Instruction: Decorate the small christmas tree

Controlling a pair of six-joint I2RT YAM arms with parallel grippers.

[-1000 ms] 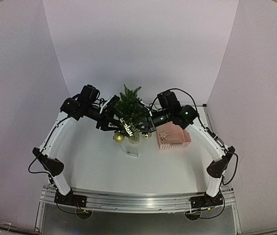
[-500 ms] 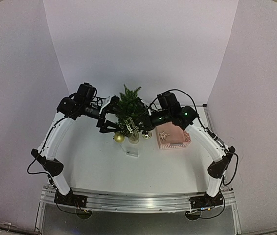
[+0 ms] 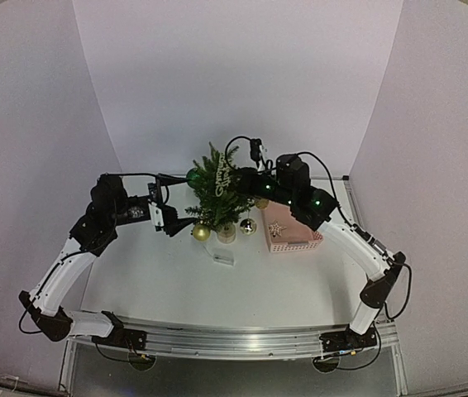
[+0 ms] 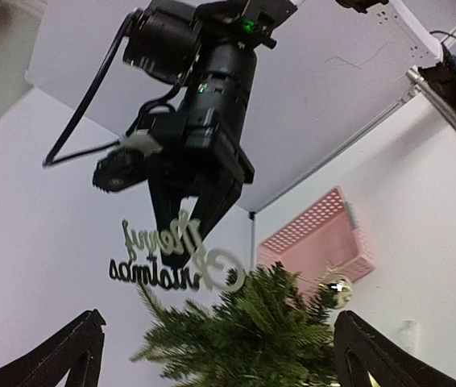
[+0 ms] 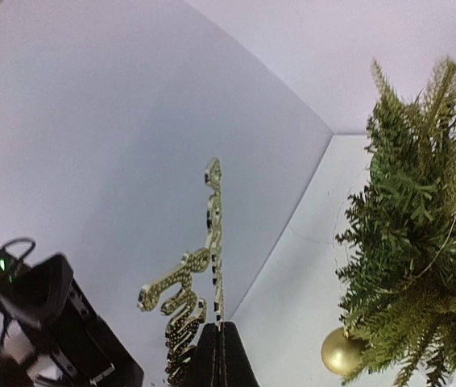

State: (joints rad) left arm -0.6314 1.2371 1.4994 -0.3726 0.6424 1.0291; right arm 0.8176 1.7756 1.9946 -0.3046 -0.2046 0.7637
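The small christmas tree (image 3: 216, 197) stands upright at the back middle of the table in its pale pot (image 3: 226, 235). A gold ball (image 3: 201, 233) hangs low on its left, and another ball (image 3: 248, 226) on its right. My right gripper (image 3: 236, 177) is beside the treetop, shut on a glittery "Merry Christmas" sign (image 4: 172, 260). The right wrist view shows that sign (image 5: 212, 242) edge-on, rising from my shut gripper (image 5: 221, 330), with the tree (image 5: 421, 234) to the right. My left gripper (image 3: 170, 217) is open and empty, left of the tree. Through it I see the tree (image 4: 248, 330).
A pink basket (image 3: 300, 240) sits right of the tree with a gold star (image 3: 277, 229) inside. A small clear piece (image 3: 223, 258) lies on the table in front of the pot. White walls close in the back and both sides.
My left gripper opened, let go of the sign and drew back to the left. My right gripper lifted the sign from the tree's front up beside the treetop.
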